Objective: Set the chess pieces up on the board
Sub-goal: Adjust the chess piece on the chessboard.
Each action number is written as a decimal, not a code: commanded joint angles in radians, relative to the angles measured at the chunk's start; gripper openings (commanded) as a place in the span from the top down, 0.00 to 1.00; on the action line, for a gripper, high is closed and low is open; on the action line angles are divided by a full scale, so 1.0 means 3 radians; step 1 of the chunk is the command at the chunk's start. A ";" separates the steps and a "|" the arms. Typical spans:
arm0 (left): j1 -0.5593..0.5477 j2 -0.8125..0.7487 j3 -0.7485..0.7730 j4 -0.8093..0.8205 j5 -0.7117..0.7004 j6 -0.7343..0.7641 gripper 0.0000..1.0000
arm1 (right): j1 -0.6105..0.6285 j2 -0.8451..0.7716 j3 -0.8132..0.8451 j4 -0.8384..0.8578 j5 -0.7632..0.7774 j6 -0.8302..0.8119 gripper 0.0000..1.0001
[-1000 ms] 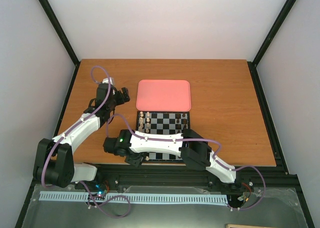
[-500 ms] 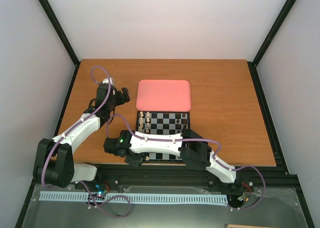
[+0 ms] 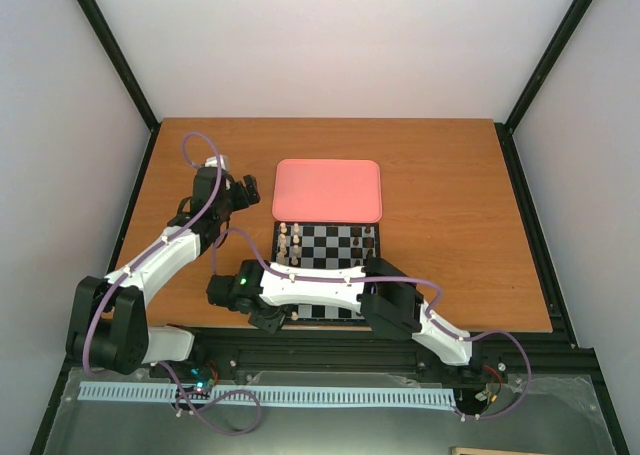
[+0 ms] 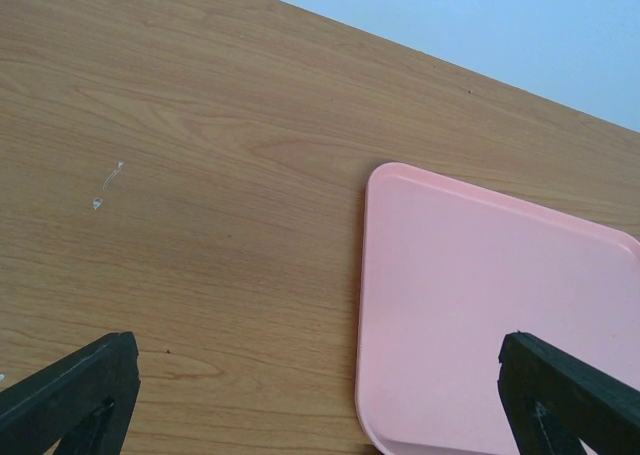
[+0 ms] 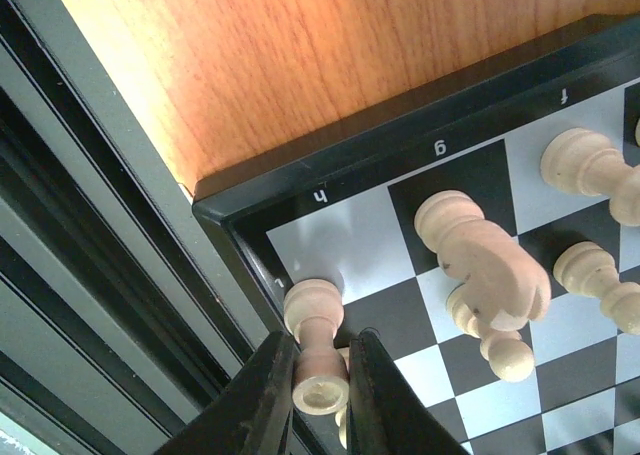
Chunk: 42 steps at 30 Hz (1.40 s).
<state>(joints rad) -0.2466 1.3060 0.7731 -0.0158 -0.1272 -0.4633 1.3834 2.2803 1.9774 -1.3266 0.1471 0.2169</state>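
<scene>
My right gripper is shut on a cream rook, its fingers pinching the rook's upper part. The rook's base rests at the white corner square of the board. Close by on the board stand a cream knight and cream pawns. From above, the board shows cream pieces along its left side, and the right arm hides its near left corner. My left gripper hangs open and holds nothing, over the table beside the pink tray.
The pink tray lies just behind the board, and its left edge shows in the left wrist view. Dark pieces stand on the board's right side. The table's black front rail runs right beside the board's corner.
Neither arm has visibly shifted in the overhead view. The right jaws have narrowed onto the rook.
</scene>
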 commanded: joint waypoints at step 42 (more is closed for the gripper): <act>0.0014 0.0048 0.0040 0.0059 -0.0022 0.0040 0.00 | 0.0036 -0.0642 -0.0076 0.0326 0.0308 0.0098 0.28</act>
<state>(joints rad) -0.2466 1.3060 0.7731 -0.0154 -0.1272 -0.4629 1.3827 2.2234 1.9720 -1.2808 0.1921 0.2321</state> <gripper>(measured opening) 0.998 0.602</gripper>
